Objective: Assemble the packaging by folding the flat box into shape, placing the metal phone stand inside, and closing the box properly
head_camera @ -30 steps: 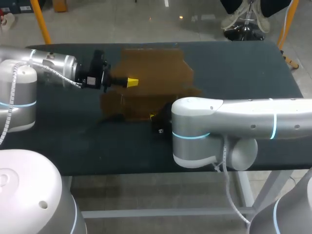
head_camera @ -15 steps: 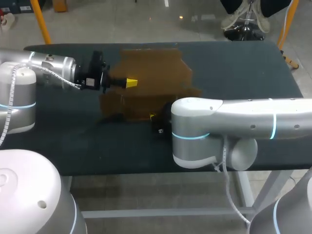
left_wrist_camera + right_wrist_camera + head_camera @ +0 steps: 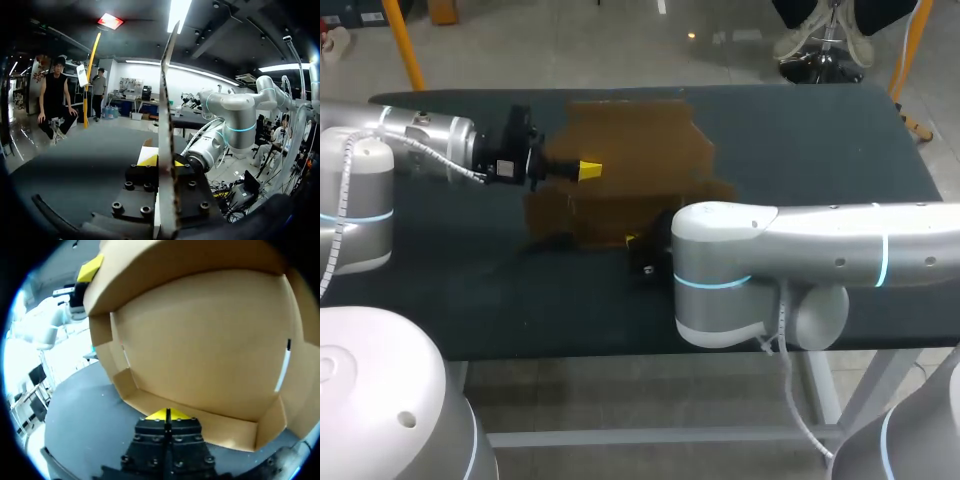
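A brown cardboard box (image 3: 630,150) lies partly folded on the dark table, with its panels half raised. My left gripper (image 3: 588,169) is shut on an upright panel (image 3: 166,100) of it. In the left wrist view this panel runs edge-on between the yellow tips of the left gripper (image 3: 164,161). My right gripper (image 3: 167,414) is shut, its tips at the foot of the box's low near wall (image 3: 200,426), and the box's open inside (image 3: 210,340) rises ahead of it. From above, my right arm's elbow hides most of the right gripper (image 3: 632,239). No phone stand shows in any view.
My right arm's large elbow (image 3: 720,270) lies across the table's front middle, just before the box. The dark tabletop (image 3: 820,150) stretches bare to the right of the box. My left arm (image 3: 420,140) comes in low over the table's left side.
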{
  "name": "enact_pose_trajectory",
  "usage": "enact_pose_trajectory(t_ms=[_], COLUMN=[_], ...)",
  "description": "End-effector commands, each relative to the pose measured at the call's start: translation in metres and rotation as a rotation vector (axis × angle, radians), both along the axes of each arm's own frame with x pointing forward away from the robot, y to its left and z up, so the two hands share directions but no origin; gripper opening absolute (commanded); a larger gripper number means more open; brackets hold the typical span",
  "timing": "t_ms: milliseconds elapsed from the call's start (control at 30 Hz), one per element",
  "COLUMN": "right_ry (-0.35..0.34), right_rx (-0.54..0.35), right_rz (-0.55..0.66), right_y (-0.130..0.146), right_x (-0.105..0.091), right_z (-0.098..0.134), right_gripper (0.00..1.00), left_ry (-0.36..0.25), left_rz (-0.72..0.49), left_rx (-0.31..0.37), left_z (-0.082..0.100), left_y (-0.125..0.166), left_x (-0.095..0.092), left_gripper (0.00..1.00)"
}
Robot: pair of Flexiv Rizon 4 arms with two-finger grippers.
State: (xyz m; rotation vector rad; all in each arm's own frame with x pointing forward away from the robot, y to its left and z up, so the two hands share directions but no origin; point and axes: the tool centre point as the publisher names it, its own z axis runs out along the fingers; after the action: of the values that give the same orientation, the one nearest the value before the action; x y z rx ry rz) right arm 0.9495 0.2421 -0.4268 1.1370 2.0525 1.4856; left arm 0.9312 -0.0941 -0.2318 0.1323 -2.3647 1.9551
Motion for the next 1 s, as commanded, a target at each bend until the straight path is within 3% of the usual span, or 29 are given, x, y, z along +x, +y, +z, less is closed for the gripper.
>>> enact_pose_trajectory(t_ms=[33, 833, 1000], right_ry=[-0.015, -0.037, -0.045], right_rx=[0.018, 0.103, 0.077], right_rz=[0.016, 0.164, 0.178], right_y=[-0.009, -0.062, -0.075], right_x=[-0.011, -0.087, -0.102], right_z=[0.000, 0.050, 0.062], right_gripper=[0.00, 0.00, 0.00], left_ry=[0.000, 0.000, 0.000], left_rz=[-0.002, -0.002, -0.002], left_rx=[-0.001, -0.001, -0.001], left_z=[-0.004, -0.004, -0.004], left_y=[0.000, 0.000, 0.000], left_x=[0.000, 0.000, 0.000], left_gripper=[0.00, 0.00, 0.00])
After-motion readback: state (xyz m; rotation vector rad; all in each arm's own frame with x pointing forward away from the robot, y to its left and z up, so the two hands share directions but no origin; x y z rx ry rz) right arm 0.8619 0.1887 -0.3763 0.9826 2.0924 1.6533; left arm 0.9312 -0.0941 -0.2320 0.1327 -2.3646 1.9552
